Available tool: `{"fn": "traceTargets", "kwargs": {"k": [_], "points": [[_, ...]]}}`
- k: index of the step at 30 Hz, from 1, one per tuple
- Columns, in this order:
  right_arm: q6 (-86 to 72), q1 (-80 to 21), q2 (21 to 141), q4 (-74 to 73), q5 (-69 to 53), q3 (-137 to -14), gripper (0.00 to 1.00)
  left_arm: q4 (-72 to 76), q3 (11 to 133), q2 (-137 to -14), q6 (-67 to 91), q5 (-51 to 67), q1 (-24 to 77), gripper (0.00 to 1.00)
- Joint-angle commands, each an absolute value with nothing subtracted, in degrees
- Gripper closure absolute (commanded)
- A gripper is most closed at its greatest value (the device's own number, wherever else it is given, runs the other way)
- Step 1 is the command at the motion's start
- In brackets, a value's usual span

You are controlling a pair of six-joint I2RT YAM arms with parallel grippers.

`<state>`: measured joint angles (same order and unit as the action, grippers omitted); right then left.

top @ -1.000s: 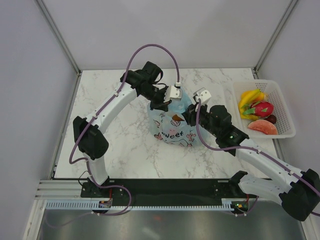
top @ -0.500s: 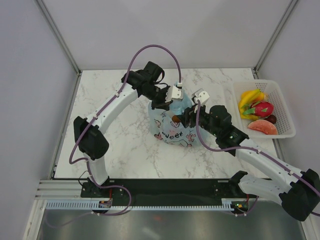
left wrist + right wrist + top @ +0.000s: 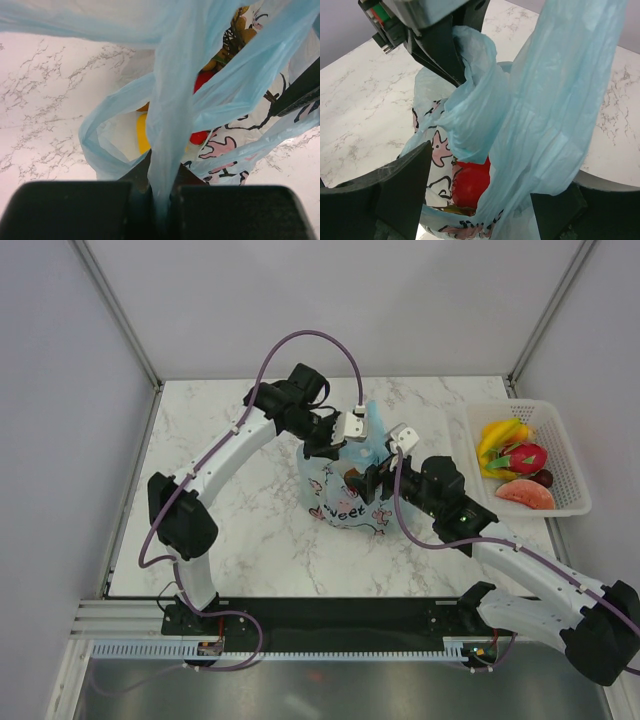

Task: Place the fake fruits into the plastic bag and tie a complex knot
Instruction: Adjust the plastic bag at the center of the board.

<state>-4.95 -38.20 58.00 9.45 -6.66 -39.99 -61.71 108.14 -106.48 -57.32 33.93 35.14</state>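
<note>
Between my left jaws I pinch one handle of the plastic bag; my right jaws stand spread around the other handle. The bag sits on the surface, red and yellow fake fruits inside; more lie in the basket.

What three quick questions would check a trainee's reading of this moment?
1. True or false: the left claw is shut on the bag.
2. Where is the slice? A basket, B bag, C left claw.
3. Fill in: the right claw has its jaws ____.
Key: 1 true; 2 A; 3 open.
</note>
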Motion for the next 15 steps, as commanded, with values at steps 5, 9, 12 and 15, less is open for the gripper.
{"fn": "traceTargets", "kwargs": {"k": [5,9,12,15], "points": [[-6.4,-37.2,58.8,11.7,-7.5,-43.2,0.23,-60.6,106.8,-104.6,-59.1,30.9,35.9,0.95],[-6.8,-36.9,59.1,11.6,-7.8,-43.7,0.26,-60.6,106.8,-104.8,-59.2,29.6,36.5,0.95],[-6.9,-36.7,59.6,11.7,-8.1,-44.1,0.28,-60.6,107.0,-104.6,-59.3,29.7,36.7,0.95],[-6.9,-36.7,60.4,11.3,-8.3,-45.1,0.32,-60.6,107.4,-104.5,-59.1,29.4,37.1,0.95]]}}
